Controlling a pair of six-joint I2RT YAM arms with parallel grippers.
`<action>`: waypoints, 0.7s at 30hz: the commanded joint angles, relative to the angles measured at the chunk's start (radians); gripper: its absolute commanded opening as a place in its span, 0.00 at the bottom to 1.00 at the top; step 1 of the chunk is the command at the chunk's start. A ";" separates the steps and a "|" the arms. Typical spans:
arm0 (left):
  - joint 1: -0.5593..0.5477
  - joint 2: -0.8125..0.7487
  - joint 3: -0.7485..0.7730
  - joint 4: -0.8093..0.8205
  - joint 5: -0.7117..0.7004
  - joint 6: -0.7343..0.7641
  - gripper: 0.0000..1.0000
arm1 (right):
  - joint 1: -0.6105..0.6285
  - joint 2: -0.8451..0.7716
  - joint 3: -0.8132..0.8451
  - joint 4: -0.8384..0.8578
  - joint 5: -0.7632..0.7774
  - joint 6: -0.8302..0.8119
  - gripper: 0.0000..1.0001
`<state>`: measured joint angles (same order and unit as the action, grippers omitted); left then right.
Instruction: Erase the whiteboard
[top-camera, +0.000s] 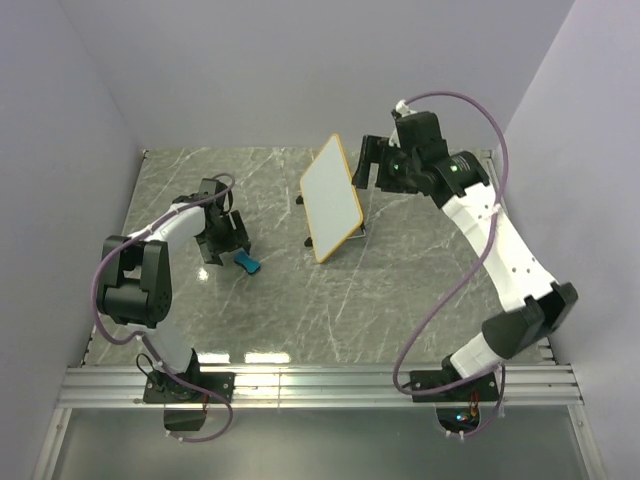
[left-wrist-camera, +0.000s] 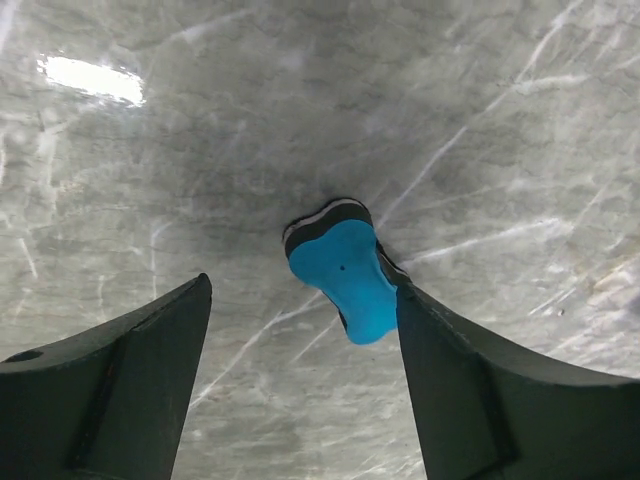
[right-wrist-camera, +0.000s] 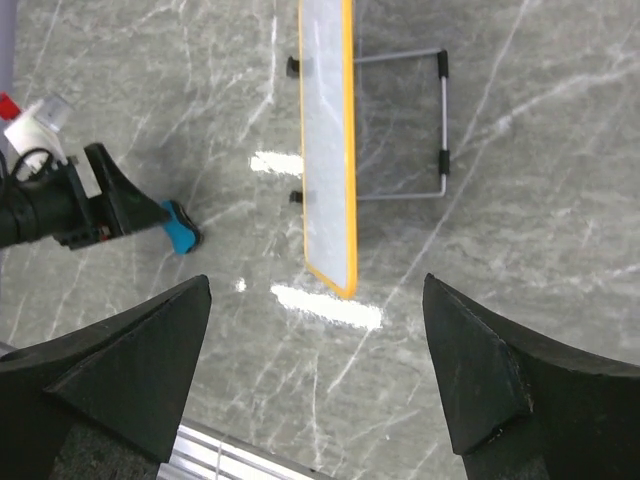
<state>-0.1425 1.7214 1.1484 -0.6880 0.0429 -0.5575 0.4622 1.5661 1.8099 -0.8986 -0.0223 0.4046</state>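
The whiteboard (top-camera: 332, 200) stands on its wire easel legs (right-wrist-camera: 441, 128) mid-table, white face blank, yellow rim around it; in the right wrist view the whiteboard (right-wrist-camera: 325, 140) is seen almost edge-on. My right gripper (top-camera: 363, 168) hovers behind its top edge, open and empty (right-wrist-camera: 315, 290). A blue bone-shaped eraser (left-wrist-camera: 345, 275) lies on the table between my left gripper's (left-wrist-camera: 305, 290) open jaws, close to the right finger (left-wrist-camera: 450, 360) and well apart from the left one. From above, the eraser (top-camera: 247, 263) shows just beyond my left gripper (top-camera: 234, 250).
The grey marbled table (top-camera: 400, 300) ends in a metal rail (top-camera: 320, 385) at the near edge. Lilac walls close off the back and both sides. In the right wrist view my left gripper (right-wrist-camera: 120, 205) and the eraser (right-wrist-camera: 181, 228) lie left of the board.
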 joint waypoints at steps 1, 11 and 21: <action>-0.002 -0.048 0.025 0.002 -0.040 0.008 0.80 | 0.000 -0.066 -0.098 0.067 0.021 0.019 0.93; -0.094 -0.360 0.033 -0.015 -0.141 -0.096 0.76 | 0.000 -0.548 -0.484 0.315 0.131 0.030 0.88; -0.117 -0.609 0.123 -0.110 -0.014 -0.214 0.79 | -0.002 -0.788 -0.636 0.227 -0.125 0.063 0.88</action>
<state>-0.2531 1.1580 1.2072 -0.7521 -0.0025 -0.7273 0.4606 0.7937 1.2297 -0.6609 -0.0536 0.4549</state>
